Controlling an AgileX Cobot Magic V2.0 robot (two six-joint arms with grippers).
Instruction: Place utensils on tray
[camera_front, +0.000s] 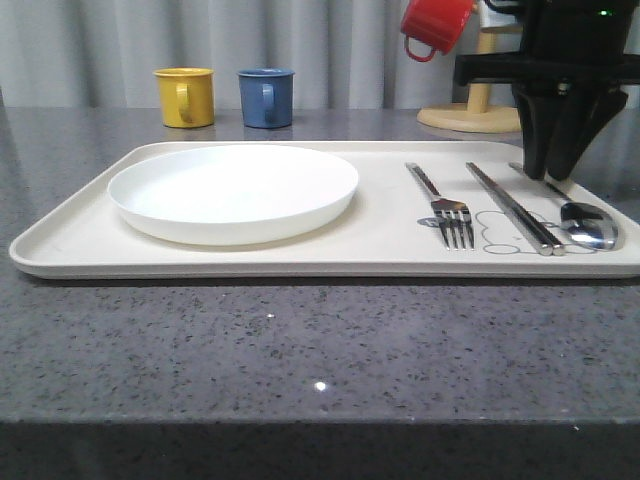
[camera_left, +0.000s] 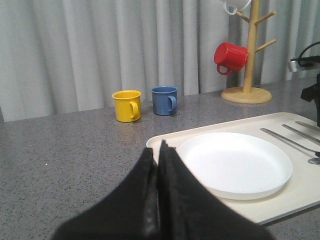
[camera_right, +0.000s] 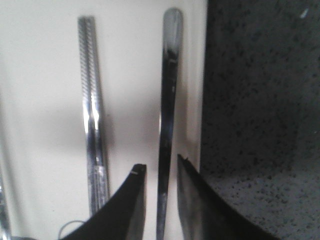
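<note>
The cream tray (camera_front: 60, 240) holds the white plate (camera_front: 232, 190) on its left part. On its right part lie the fork (camera_front: 445, 200), the chopsticks (camera_front: 510, 205) and the spoon (camera_front: 588, 225), side by side. My right gripper (camera_front: 548, 170) points down over the spoon's handle. In the right wrist view its fingers (camera_right: 161, 167) stand open astride the spoon handle (camera_right: 170, 90), with a gap on each side, and the chopsticks (camera_right: 92, 100) lie beside it. My left gripper (camera_left: 157, 147) is shut and empty, off the tray's left corner (camera_left: 170, 137) near the plate (camera_left: 235, 162).
A yellow mug (camera_front: 185, 96) and a blue mug (camera_front: 266, 97) stand behind the tray. A red mug (camera_front: 435, 22) hangs on a wooden mug tree (camera_front: 465, 117) at the back right. The spoon lies close to the tray's right rim.
</note>
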